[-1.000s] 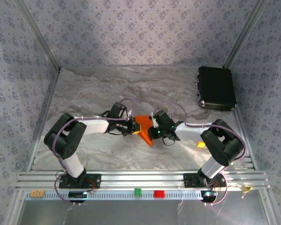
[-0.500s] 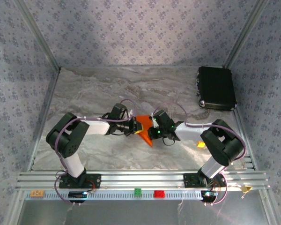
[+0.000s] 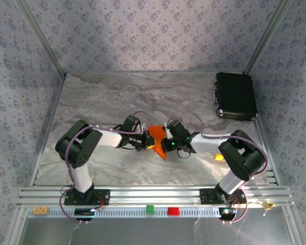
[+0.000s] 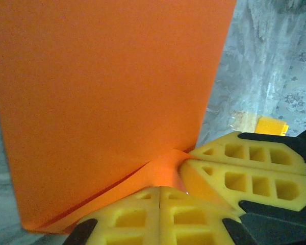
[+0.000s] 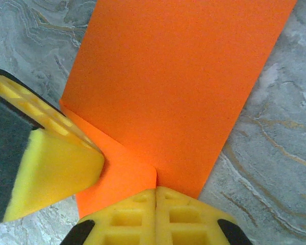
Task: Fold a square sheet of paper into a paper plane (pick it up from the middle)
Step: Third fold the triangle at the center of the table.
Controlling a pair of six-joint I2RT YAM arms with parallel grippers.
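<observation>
Top view, sheet of paper [image 3: 154, 135]: bright orange and folded. It sits mid-surface between the two arms, with one corner pointing toward the near rail.
Top view, left gripper [image 3: 144, 141]: at the sheet's left edge, jaws clenched on it.
Top view, right gripper [image 3: 166, 144]: at the sheet's right edge, jaws clenched on it.
Top view, surface [image 3: 102, 102]: grey and marbled. Whether the sheet rests on it or hangs just above it cannot be judged from this angle.
Top view, black box [image 3: 236, 95]: in the far right corner, well apart from the sheet. Any marking on it is too small to read.
Top view, yellow-orange block [image 3: 219, 157]: on the surface, just beside the right arm.
Top view, near rail [image 3: 143, 193]: carries a green block [image 3: 150, 208], a red block [image 3: 173, 210] and an orange tag [image 3: 40, 210]. The tag's dark marks are too small to read.
Left wrist view, own jaws: yellow pads [image 4: 127, 218] pressed together on a creased corner of the sheet. The fold runs into the seam between them.
Left wrist view, sheet: a plain, unprinted orange face rising away from the pads.
Left wrist view, right gripper: its yellow fingers lie closed at the right, tips against the same creased corner.
Right wrist view, own jaws: pressed tight on the sheet's near edge, where a folded flap meets the main panel.
Right wrist view, left gripper: one yellow finger comes in from the left, its tip on the flap.
Right wrist view, sheet: plain orange, over the marbled surface.
</observation>
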